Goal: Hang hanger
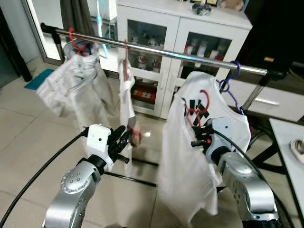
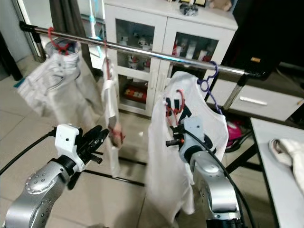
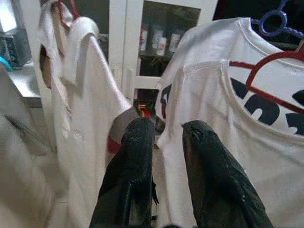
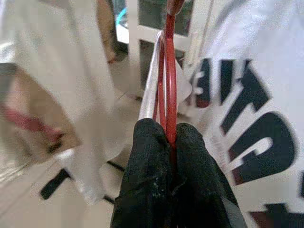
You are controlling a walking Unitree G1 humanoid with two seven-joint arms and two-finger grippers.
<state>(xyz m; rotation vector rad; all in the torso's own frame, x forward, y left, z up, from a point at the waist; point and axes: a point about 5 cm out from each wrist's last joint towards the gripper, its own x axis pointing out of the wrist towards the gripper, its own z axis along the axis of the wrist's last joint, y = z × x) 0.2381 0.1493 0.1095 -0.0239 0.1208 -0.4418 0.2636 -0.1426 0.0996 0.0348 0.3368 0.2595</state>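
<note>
Our right gripper (image 4: pixel 167 137) clamps the red hanger (image 4: pixel 170 80) low on its thin wire, the 2 black fingers (image 4: pixel 147 156) pressed together on it. The hanger stands upright from the fingers, its long axis running straight up, and it carries a white shirt (image 1: pixel 183 161) that drapes below and in front of the gripper. The rail (image 1: pixel 156 51) lies above and beyond the fingers, a shiny metal tube crossing the scene. We judge the coming move to turn on that gap: the hook must rise up and forward to clear the rail, then settle over it. Our right arm is the nearer one and already holds the load.

Our left gripper (image 3: pixel 166 133) is parted and holds nothing, its fingers aimed toward the hanging laundry. Just ahead of it hangs a narrow white garment (image 1: pixel 127 99) on its own red hook. Farther to its left hangs a pale grey garment (image 1: pixel 76 85). Beyond our right gripper, a purple hanger (image 1: pixel 231 78) already sits on the rail with a printed white shirt (image 1: pixel 223 114). The cloth looks soft and limp; the hangers look stiff and slim. A white glass-door cabinet (image 1: pixel 175 38) stands behind the rail.
</note>
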